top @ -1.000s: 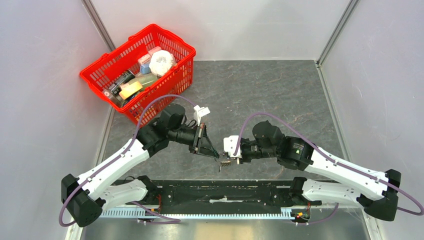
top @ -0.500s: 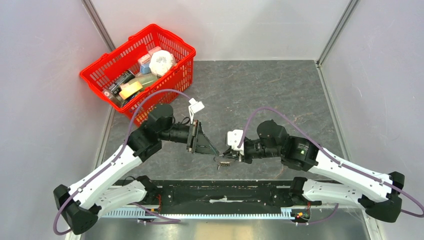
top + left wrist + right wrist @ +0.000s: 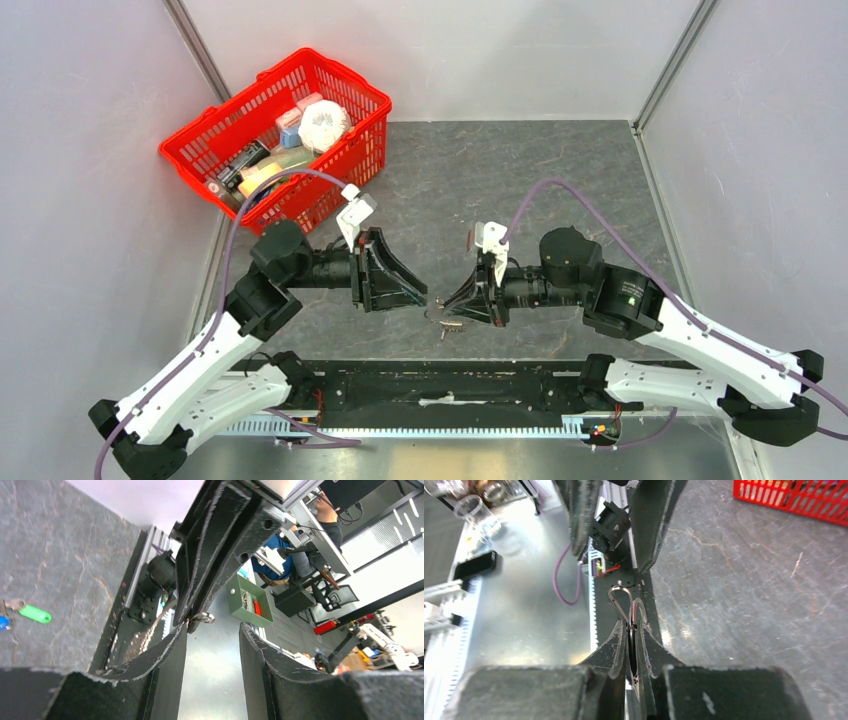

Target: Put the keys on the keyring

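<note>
The right gripper (image 3: 630,626) has its jaws pressed together on the thin silver keyring (image 3: 623,600). The ring stands edge-on between them and sticks out beyond the tips toward 12 o'clock in the right wrist view. The left gripper (image 3: 212,630) faces it, tips near tips, with its jaws clearly apart and holding nothing. In the top view the loose keys (image 3: 447,322) lie on the grey bench (image 3: 560,180), at 6 o'clock from the gap between both grippers. The left wrist view shows a green-headed key (image 3: 35,614) among them. A red basket (image 3: 350,76) with goods sits at 10 o'clock on the bench.
</note>
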Controlling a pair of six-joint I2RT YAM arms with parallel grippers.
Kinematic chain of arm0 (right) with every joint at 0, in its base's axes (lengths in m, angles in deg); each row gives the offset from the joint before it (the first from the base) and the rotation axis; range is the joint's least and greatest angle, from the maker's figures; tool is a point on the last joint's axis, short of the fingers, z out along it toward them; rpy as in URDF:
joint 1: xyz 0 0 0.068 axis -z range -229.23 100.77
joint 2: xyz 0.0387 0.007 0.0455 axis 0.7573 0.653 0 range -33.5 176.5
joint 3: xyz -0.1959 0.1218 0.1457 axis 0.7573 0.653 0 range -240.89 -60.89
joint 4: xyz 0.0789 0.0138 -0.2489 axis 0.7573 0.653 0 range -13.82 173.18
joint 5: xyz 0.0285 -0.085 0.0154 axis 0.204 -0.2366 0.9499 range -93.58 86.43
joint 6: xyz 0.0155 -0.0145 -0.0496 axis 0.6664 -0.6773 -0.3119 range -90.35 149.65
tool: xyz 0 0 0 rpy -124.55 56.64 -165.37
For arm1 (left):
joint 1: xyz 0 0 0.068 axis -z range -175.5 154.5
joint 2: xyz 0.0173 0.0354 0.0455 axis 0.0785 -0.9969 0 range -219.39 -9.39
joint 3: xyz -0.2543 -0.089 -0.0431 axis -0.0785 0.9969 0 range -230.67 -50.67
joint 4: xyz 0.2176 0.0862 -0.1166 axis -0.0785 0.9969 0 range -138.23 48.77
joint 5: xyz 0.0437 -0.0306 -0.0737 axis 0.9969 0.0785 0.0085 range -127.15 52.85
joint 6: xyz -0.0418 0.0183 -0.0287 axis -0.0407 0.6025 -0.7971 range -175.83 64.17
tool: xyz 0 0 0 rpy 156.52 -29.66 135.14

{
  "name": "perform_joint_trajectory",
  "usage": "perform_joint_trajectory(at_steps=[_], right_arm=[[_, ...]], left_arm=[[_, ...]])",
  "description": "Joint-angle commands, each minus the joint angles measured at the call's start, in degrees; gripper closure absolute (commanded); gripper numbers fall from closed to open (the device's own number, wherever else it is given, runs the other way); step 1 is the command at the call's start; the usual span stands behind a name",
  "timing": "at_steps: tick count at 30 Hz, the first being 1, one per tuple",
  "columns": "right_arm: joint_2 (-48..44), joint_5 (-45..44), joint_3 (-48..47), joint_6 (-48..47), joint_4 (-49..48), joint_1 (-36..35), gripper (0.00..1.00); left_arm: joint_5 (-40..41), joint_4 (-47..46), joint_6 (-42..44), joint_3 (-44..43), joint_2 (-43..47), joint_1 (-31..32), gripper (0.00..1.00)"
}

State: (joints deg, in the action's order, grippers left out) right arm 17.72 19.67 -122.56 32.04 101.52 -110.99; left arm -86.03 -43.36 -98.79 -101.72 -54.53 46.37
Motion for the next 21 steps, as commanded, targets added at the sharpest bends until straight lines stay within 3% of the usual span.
perform_joint_trajectory(at_steps=[1,11,21], right_arm=[[1.77,0.32,-4.61,13.07,-1.38,-0.29,1.0],[1.92,-0.65,-5.19,30.07,-9.19,-0.33,1.0],[3.29,1.12,-4.63,35.3,-14.44,-0.29,1.0]], left_arm=[[0.98,-9.38,4.03,1.9,3.22,0.14,0.49],[3.37,-13.76,6.95,6.13,7.76,0.14,0.43],[5.9,-19.23,7.12,9.08,8.41,0.14,0.43]])
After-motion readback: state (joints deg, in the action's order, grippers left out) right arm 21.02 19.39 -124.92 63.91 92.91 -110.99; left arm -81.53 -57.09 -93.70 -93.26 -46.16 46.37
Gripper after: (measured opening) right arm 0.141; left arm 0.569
